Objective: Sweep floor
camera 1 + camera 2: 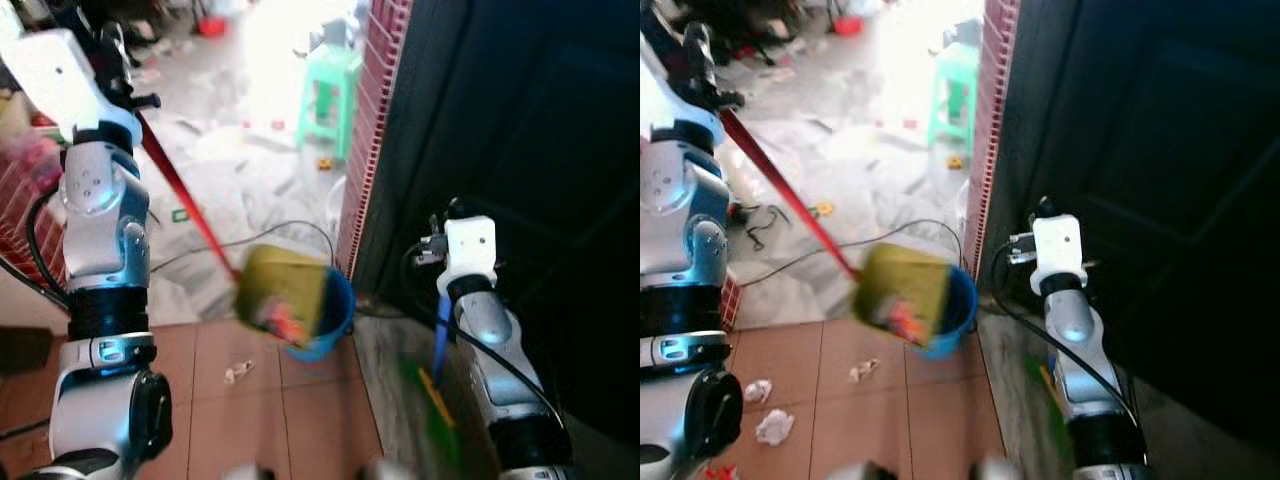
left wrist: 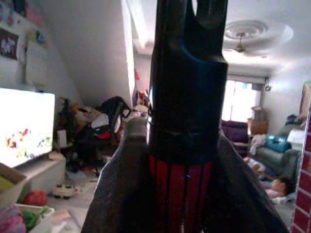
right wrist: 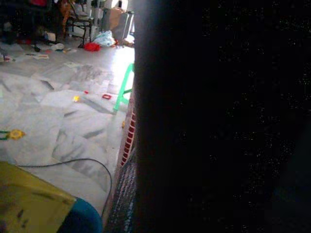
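Observation:
A yellow dustpan (image 1: pixel 283 290) on a long red handle (image 1: pixel 185 195) hangs tilted over a blue bucket (image 1: pixel 338 318), with coloured scraps at its lower edge. My left gripper (image 1: pixel 122 78) is raised at the upper left and shut on the top of that handle. In the left wrist view the red and black handle (image 2: pixel 182 184) sits between the fingers. My right arm (image 1: pixel 470 255) is raised beside the dark door (image 1: pixel 540 150). Crumpled paper scraps (image 1: pixel 775 427) lie on the brown tiles near my left side.
A brick-patterned wall edge (image 1: pixel 365 130) stands just behind the bucket. A green stool (image 1: pixel 328 95) and small toys sit on the marble floor beyond. A black cable (image 1: pixel 290 228) loops across the floor. A blue stick (image 1: pixel 441 340) leans by my right arm.

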`<state>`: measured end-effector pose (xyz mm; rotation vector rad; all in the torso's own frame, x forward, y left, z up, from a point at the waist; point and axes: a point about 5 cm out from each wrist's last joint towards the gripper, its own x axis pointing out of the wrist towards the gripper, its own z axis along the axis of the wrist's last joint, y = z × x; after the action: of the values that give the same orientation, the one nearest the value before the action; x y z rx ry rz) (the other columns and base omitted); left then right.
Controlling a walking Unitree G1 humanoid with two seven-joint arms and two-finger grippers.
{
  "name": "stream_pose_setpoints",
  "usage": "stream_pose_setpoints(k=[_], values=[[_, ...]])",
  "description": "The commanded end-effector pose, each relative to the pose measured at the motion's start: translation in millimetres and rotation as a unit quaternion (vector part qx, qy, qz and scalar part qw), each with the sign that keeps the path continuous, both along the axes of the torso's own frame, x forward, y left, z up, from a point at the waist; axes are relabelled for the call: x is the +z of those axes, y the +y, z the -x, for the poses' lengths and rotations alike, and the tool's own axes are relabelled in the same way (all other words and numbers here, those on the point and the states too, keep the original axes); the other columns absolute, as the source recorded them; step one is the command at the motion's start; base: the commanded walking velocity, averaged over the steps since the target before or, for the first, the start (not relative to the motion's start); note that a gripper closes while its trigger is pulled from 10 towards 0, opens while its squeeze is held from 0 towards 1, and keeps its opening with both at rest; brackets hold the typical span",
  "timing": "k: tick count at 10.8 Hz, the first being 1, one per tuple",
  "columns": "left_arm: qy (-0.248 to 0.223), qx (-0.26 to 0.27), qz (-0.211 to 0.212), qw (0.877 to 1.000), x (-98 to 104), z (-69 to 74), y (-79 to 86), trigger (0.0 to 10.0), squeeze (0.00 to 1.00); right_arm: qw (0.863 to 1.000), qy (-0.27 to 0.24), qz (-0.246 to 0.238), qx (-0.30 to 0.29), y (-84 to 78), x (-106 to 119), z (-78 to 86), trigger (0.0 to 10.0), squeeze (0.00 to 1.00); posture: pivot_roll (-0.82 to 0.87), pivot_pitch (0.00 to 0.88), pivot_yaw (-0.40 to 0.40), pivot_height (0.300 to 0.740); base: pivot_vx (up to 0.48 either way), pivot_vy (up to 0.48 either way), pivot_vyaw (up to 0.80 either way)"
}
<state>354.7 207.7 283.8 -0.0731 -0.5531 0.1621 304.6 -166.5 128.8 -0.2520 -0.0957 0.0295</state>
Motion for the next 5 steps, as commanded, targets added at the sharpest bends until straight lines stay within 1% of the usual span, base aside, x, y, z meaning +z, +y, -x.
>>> stream_pose_setpoints(k=[1,2,3,4,5], values=[[-0.051,-0.009,0.0,0.999,20,3.1,-9.5,10.0,0.0,1.0,-0.019,0.015,-0.006,-5.4,9,-0.6,10.0,0.0,-0.09,0.037,0.017,0.74,0.371,0.0,0.0],[-0.052,-0.007,-0.001,0.999,19,1.4,-14.0,10.0,0.0,1.0,-0.019,0.015,-0.006,-4.5,9,-0.8,10.0,0.0,-0.09,0.037,0.014,0.74,0.352,0.0,0.0],[-0.062,0.011,-0.021,0.998,20,0.7,-18.4,10.0,0.0,1.0,-0.02,0.014,-0.004,-3.2,9,-0.8,10.0,0.0,-0.09,0.036,0.013,0.74,0.289,0.0,0.0],[-0.086,0.032,-0.072,0.993,23,1.4,-29.1,10.0,0.0,1.0,-0.021,0.013,-0.002,-2.7,10,-0.1,10.0,0.0,-0.11,0.033,0.014,0.74,0.0,0.0,0.0],[-0.091,0.037,-0.074,0.992,22,0.3,-34.2,10.0,0.0,1.0,-0.022,0.012,-0.002,-2.7,10,0.4,10.0,0.0,-0.12,0.032,0.016,0.74,0.0,0.0,0.0]])
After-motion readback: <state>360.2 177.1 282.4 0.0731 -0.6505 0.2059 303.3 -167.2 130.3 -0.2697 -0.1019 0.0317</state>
